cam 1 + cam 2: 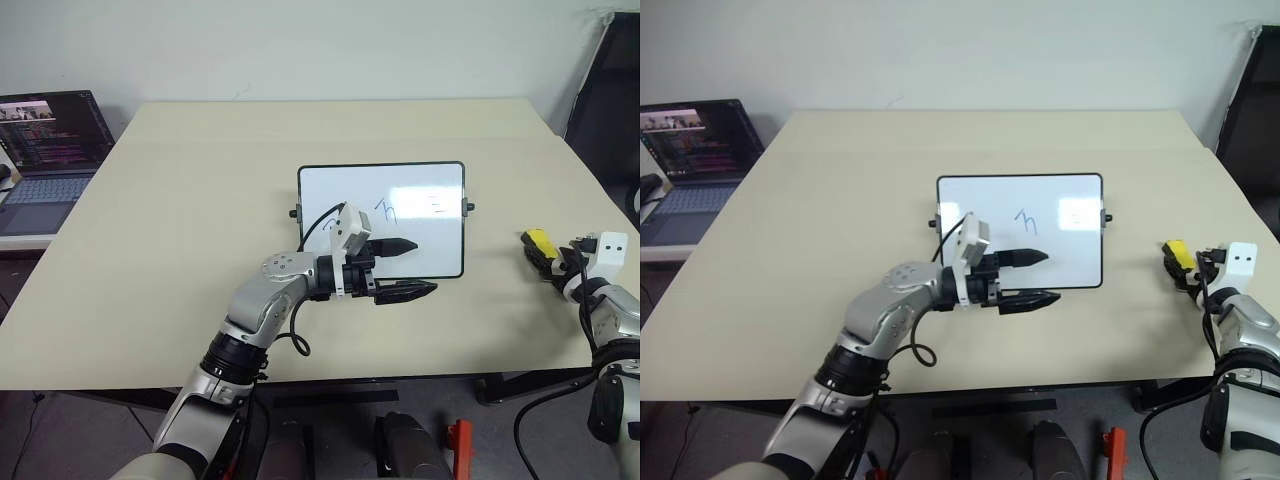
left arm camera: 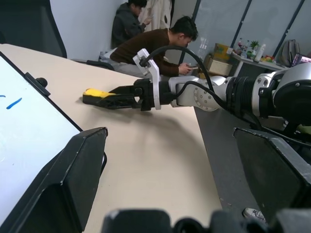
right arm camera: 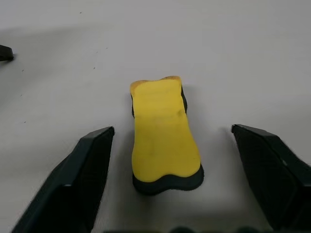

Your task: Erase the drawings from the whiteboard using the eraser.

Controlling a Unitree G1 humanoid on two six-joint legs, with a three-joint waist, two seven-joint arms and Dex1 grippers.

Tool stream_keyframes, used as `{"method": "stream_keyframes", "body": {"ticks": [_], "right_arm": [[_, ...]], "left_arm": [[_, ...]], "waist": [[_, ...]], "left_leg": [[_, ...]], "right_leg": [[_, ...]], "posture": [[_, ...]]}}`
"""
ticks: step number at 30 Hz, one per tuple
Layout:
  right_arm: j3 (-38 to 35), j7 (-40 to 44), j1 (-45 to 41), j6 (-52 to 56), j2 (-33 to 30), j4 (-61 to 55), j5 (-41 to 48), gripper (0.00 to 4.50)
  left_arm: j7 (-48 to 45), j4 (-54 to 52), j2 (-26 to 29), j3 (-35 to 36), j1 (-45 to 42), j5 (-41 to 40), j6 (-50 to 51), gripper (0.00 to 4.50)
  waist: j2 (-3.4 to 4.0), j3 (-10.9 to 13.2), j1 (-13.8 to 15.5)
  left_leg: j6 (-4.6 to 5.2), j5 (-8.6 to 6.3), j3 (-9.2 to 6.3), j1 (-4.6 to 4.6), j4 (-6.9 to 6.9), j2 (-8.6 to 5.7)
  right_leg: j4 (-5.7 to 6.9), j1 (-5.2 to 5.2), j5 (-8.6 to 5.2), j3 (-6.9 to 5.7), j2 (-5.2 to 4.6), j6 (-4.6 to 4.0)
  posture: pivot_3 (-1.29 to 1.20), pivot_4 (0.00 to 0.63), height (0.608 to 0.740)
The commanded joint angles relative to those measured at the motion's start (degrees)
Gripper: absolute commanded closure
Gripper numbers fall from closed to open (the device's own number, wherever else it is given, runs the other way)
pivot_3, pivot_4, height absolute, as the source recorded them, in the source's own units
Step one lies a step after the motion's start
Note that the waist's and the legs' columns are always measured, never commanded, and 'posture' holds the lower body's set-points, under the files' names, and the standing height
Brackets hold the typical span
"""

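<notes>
On the beige counter (image 1: 180,200) we've got the whiteboard (image 1: 440,255) propped up in the middle, and our left gripper (image 1: 412,268) hangs over its near edge, pointing toward the right, fingers spread apart with nothing between them. We can make out the drawings (image 1: 388,209) on the white surface: thin blue scribbles, one looking a bit like an "h" or a "3", another fainter mark to its right, and none of it reads as real writing. Over at the right edge of the counter sits the eraser (image 3: 163,133), a yellow block on a dark base, well apart from the board. Our right gripper (image 3: 172,182) is right there with it, and from the wrist we see the black fingers (image 3: 80,172) standing open on either side of the block, not touching it. Off to the far left, a laptop (image 1: 45,150) shows lines of code too small to read.
</notes>
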Motion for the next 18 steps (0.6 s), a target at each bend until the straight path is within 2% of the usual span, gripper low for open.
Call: {"method": "stream_keyframes", "body": {"ticks": [1, 4, 6, 15, 17, 18], "right_arm": [[-0.74, -0.4, -0.57, -1.33, -0.21, -0.1, 0.09, 1.75], [-0.84, -0.69, 0.29, -1.64, -0.01, 0.03, 0.11, 2.88], [-0.92, -0.75, 0.76, -1.76, 0.12, -0.12, 0.19, 3.4], [-1.36, -0.33, 1.55, -1.56, -0.58, -2.75, 1.08, 3.46], [-3.19, 0.7, 3.48, 0.74, -1.09, -10.04, 3.94, 3.46], [-4.78, 0.71, 5.46, 3.37, -1.27, -17.35, 6.44, 3.46]], "left_arm": [[-0.07, -2.47, -0.41, 1.02, 0.11, -0.28, -0.55, 0.0], [-0.01, -2.49, -0.55, 0.73, 0.22, -0.16, -0.57, 0.0], [0.0, -2.57, -0.66, 0.58, 0.33, -0.16, -0.52, 0.0], [-0.23, -2.44, -0.76, 0.61, 0.51, 0.01, -0.49, 0.0], [-0.24, -2.72, 0.01, 1.13, 0.44, 0.28, -0.81, 0.0], [-0.23, -2.92, 0.78, 1.9, 0.37, 0.19, -0.84, 0.0]], "waist": [[0.0, 0.0, 0.0], [0.0, 0.0, 0.0], [0.0, 0.0, 0.0], [0.0, 0.0, 0.02], [0.0, 0.0, 0.06], [0.01, 0.0, 0.1]], "left_leg": [[0.0, 0.0, 0.0, 0.0, 0.0, 0.0], [0.0, 0.0, 0.0, 0.0, 0.0, 0.0], [0.0, 0.0, 0.0, 0.0, 0.0, 0.0], [0.0, 0.0, -0.01, 0.01, 0.01, 0.0], [0.0, 0.0, -0.01, 0.0, 0.01, 0.0], [0.0, 0.0, -0.01, 0.0, 0.01, 0.0]], "right_leg": [[0.0, 0.0, 0.0, 0.0, 0.0, 0.0], [0.0, 0.0, 0.0, 0.0, 0.0, 0.0], [0.0, 0.01, 0.0, 0.0, 0.0, 0.0], [0.0, 0.02, 0.0, -0.01, 0.0, 0.0], [-0.01, 0.02, 0.0, -0.01, 0.0, 0.0], [0.0, 0.02, 0.0, -0.01, 0.0, 0.0]], "posture": [[0.0, 0.15, 0.74], [0.0, 0.15, 0.74], [0.0, 0.15, 0.74], [0.0, 0.15, 0.74], [0.0, 0.15, 0.74], [0.0, 0.15, 0.74]]}}
